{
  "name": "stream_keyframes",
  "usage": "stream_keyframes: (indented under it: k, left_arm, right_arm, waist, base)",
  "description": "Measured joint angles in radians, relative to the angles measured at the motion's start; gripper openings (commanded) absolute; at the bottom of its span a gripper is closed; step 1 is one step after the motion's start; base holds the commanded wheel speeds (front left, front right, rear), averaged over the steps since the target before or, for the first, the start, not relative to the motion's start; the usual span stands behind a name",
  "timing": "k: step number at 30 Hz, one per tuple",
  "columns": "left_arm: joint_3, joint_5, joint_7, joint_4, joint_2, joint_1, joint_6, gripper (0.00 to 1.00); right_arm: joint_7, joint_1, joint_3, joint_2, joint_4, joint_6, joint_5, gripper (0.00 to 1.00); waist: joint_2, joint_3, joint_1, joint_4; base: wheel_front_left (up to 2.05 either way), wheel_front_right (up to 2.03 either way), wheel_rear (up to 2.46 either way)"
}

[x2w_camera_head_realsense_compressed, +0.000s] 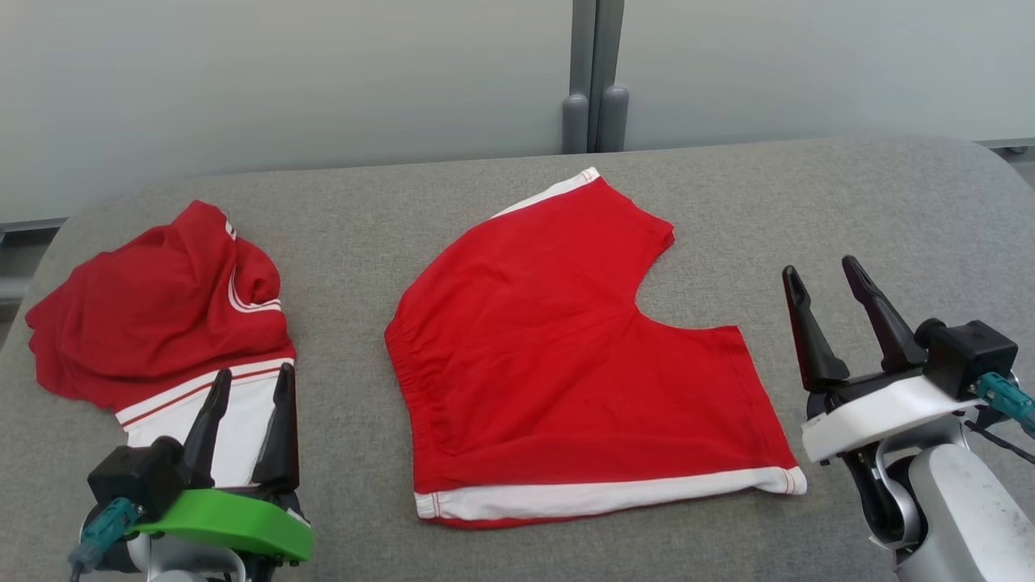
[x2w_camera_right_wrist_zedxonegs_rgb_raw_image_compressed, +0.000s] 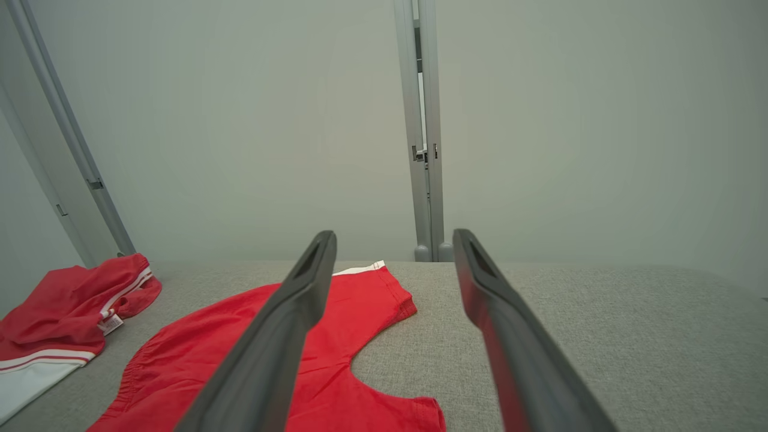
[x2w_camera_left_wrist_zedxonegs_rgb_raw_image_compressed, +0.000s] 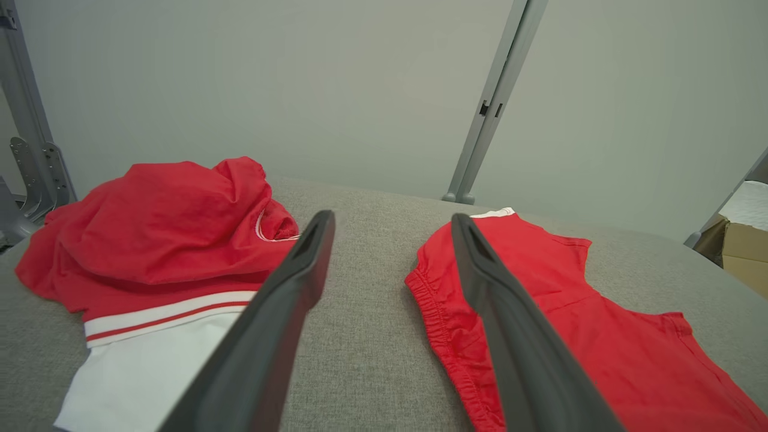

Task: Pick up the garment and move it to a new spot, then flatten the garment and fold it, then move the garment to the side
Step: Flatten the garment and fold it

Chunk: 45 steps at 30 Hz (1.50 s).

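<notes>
Red shorts [x2w_camera_head_realsense_compressed: 566, 356] with white side bands lie spread flat in the middle of the grey fabric table [x2w_camera_head_realsense_compressed: 849, 194], waistband toward the left. The left wrist view has them [x2w_camera_left_wrist_zedxonegs_rgb_raw_image_compressed: 588, 312] at the right, and the right wrist view has them [x2w_camera_right_wrist_zedxonegs_rgb_raw_image_compressed: 372, 300] at the lower left. A second red and white garment [x2w_camera_head_realsense_compressed: 162, 315] sits crumpled at the left [x2w_camera_left_wrist_zedxonegs_rgb_raw_image_compressed: 162, 228] [x2w_camera_right_wrist_zedxonegs_rgb_raw_image_compressed: 60, 312]. My left gripper [x2w_camera_head_realsense_compressed: 253, 373] stands open over that heap's white edge, its jaws [x2w_camera_left_wrist_zedxonegs_rgb_raw_image_compressed: 391, 217] holding nothing. To the right of the shorts, my right gripper [x2w_camera_head_realsense_compressed: 821, 268] hangs open and apart from them [x2w_camera_right_wrist_zedxonegs_rgb_raw_image_compressed: 393, 234].
Pale wall panels stand behind the table, joined by a grey post [x2w_camera_head_realsense_compressed: 594, 81]. A cardboard box [x2w_camera_left_wrist_zedxonegs_rgb_raw_image_compressed: 744, 246] sits beyond the table's far right edge. Bare grey cloth lies between the two garments and to the right of the shorts.
</notes>
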Motion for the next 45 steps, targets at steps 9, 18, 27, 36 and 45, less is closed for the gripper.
stream_keyframes:
  k: [9, 18, 27, 36, 45]
  left_arm:
    - [0.043, 0.042, 0.000, -0.021, -0.049, 0.051, 0.008, 1.00]
    - [0.063, 0.082, 0.000, -0.032, -0.086, 0.091, 0.013, 1.00]
    - [0.075, 0.118, 0.000, -0.040, -0.095, 0.100, 0.013, 1.00]
    - [0.089, 0.126, 0.000, -0.040, -0.116, 0.115, 0.012, 1.00]
    - [0.079, 0.133, 0.000, -0.012, -0.122, 0.136, -0.011, 1.00]
  right_arm:
    - [0.000, 0.048, -0.019, 0.034, 0.011, -0.043, -0.002, 1.00]
    - [0.000, 0.070, -0.016, 0.061, 0.021, -0.050, -0.002, 1.00]
    - [0.000, 0.071, -0.015, 0.062, 0.025, -0.049, -0.012, 1.00]
    - [0.000, 0.072, -0.015, 0.064, 0.027, -0.049, -0.019, 1.00]
    - [0.000, 0.086, -0.014, 0.065, 0.049, -0.048, -0.031, 1.00]
  waist:
    - [0.0000, -0.005, 0.0000, 0.000]
    - [0.0000, -0.005, 0.0000, -0.005]
    - [0.0000, -0.003, 0.0000, -0.007]
    - [0.0000, -0.003, 0.0000, -0.007]
    - [0.0000, -0.003, 0.0000, -0.008]
  base:
    - [0.00, 0.00, 0.00]
    - [0.00, 0.00, 0.00]
    - [0.00, 0.00, 0.00]
    - [0.00, 0.00, 0.00]
    - [0.00, 0.00, 0.00]
